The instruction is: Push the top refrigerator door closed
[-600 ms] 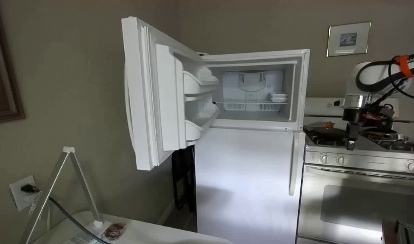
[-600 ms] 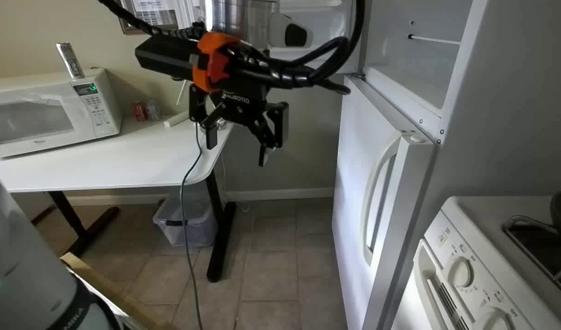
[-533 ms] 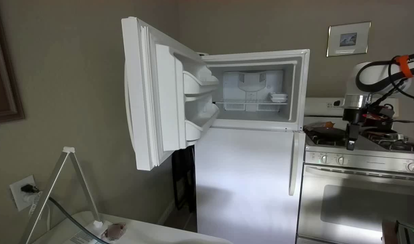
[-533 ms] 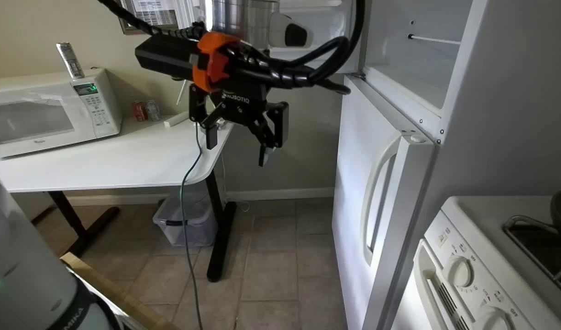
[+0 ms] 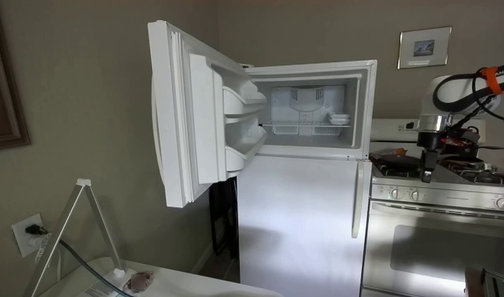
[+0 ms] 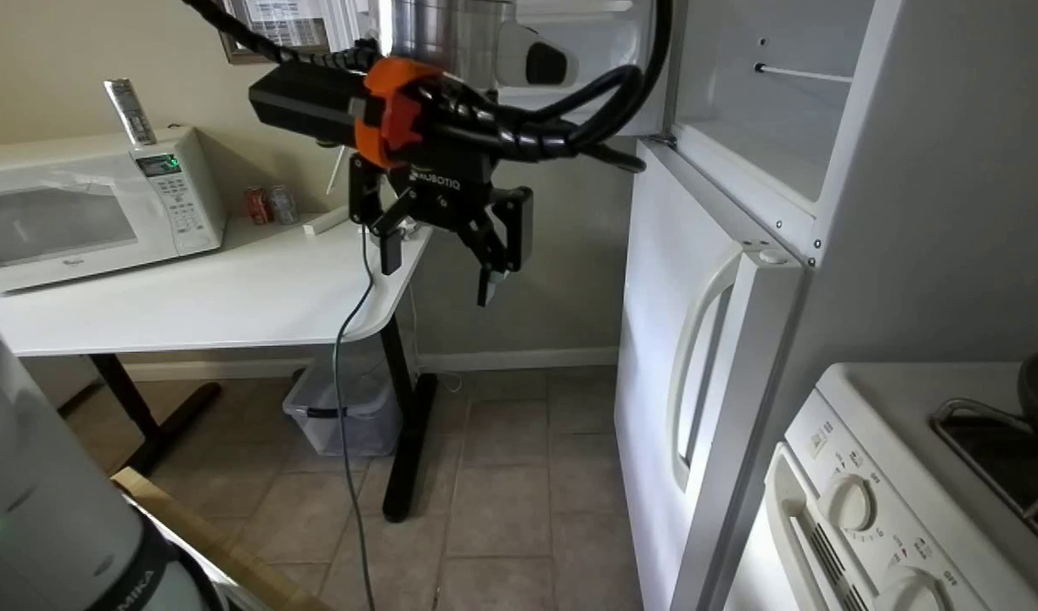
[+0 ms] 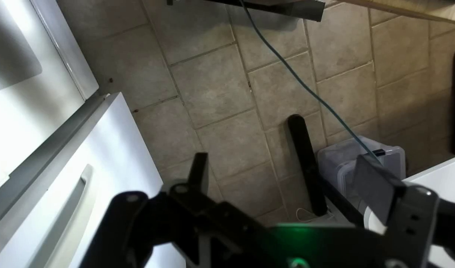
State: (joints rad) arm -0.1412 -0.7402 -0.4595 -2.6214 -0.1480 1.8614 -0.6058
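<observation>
The top refrigerator door (image 5: 206, 119) is swung wide open, its white moulded shelves facing the freezer opening. Its long handle (image 5: 156, 128) shows at its outer face. In an exterior view part of the inner side of the top door (image 6: 603, 51) shows behind my arm; the rest is cut off or hidden. My gripper (image 6: 439, 271) points down with its fingers spread and nothing between them. In an exterior view the gripper (image 5: 427, 175) is seen edge-on in front of the stove, apart from the door. In the wrist view the gripper (image 7: 283, 165) is open over the tile floor.
The lower door (image 6: 654, 339) is shut, its handle (image 6: 688, 373) sticking out. The stove (image 5: 437, 231) stands beside the refrigerator. A white table (image 6: 255, 288) carries a microwave (image 6: 69, 204). A cable (image 6: 349, 424) hangs to the floor, near a clear bin (image 6: 349, 416).
My gripper has shifted only a hair up and left in an exterior view. It stays open. The top door has not moved.
</observation>
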